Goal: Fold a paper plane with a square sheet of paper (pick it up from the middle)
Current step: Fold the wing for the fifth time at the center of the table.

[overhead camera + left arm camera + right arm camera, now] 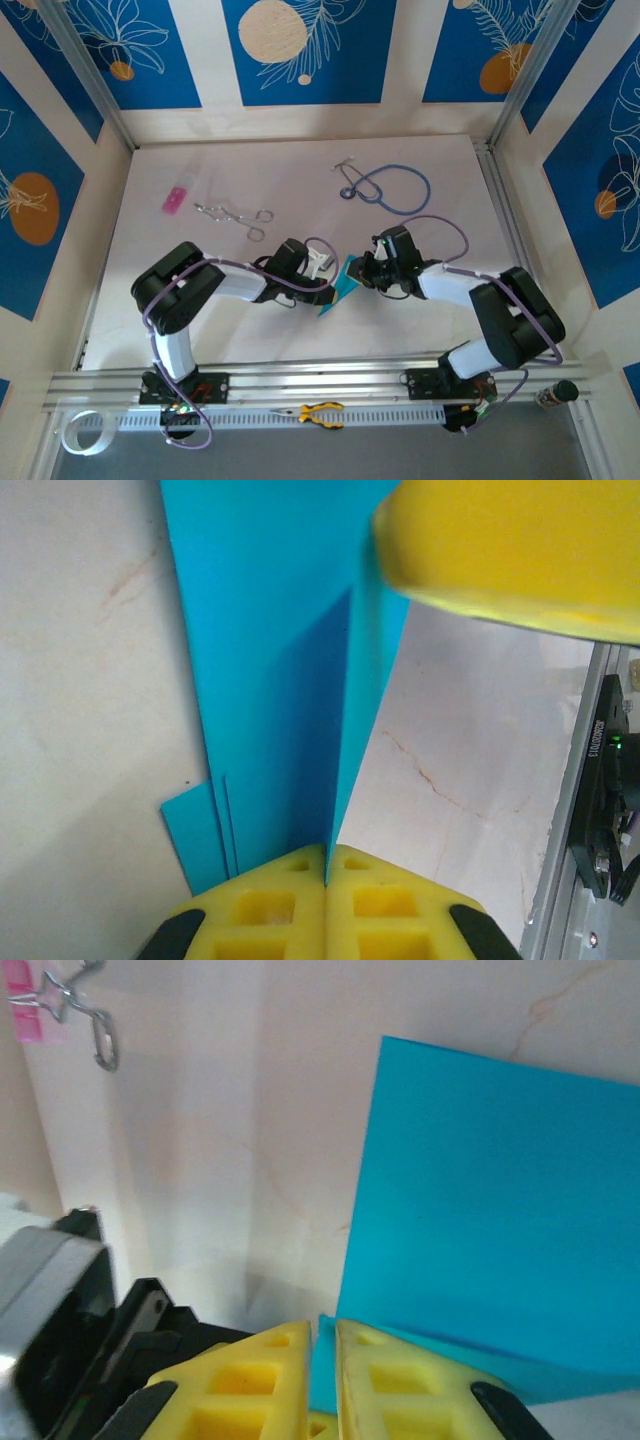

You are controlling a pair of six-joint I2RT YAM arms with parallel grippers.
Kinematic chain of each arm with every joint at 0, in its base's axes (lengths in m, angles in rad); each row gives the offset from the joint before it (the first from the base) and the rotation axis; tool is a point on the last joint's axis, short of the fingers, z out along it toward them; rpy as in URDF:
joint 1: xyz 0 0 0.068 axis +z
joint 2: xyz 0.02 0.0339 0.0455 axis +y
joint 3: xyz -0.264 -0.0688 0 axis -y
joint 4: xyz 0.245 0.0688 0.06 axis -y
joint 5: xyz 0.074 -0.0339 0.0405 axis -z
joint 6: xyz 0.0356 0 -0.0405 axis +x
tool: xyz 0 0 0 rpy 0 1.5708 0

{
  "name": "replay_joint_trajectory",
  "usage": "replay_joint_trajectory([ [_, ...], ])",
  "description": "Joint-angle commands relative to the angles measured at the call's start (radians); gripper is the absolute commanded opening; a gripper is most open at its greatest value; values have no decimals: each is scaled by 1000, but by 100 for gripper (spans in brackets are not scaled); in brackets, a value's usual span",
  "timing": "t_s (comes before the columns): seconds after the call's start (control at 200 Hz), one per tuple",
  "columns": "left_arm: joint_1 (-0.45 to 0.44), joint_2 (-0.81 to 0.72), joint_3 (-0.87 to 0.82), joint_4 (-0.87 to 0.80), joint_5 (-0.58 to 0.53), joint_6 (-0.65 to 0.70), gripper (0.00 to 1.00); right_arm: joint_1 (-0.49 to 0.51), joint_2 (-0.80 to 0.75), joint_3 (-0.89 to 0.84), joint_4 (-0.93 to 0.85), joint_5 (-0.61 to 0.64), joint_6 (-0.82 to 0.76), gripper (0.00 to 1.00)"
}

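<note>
Top external, mid-frame: holding the square sheet of paper [338, 286] over the table [300, 165], already creased into a small angular shape. Pinching a fold with the left tool [326, 862], shut on it; opening the right tool [322, 1340] at another edge. Seemingly needing wing folds yet.

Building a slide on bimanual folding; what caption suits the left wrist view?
Left jaws pinch the folded cyan paper at its crease.
</note>
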Motion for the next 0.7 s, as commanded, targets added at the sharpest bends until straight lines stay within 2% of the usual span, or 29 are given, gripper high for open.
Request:
replay_joint_trajectory([
  [0.0, -5, 63, -29, -35, -39, -20, 0, -13, -54, -30, -41, 4, -5, 16],
  [0.265, -8, 41, -41, -6, -164, -122, 0, -23, -142, -55, -79, 1, -13, 17],
  [0.445, -13, 49, -45, 56, -130, -159, 0, -23, -178, -82, -62, -3, -9, 17],
  [0.695, -19, 60, -57, 67, -119, -166, 0, -16, -137, -86, -10, -46, -2, 12],
])
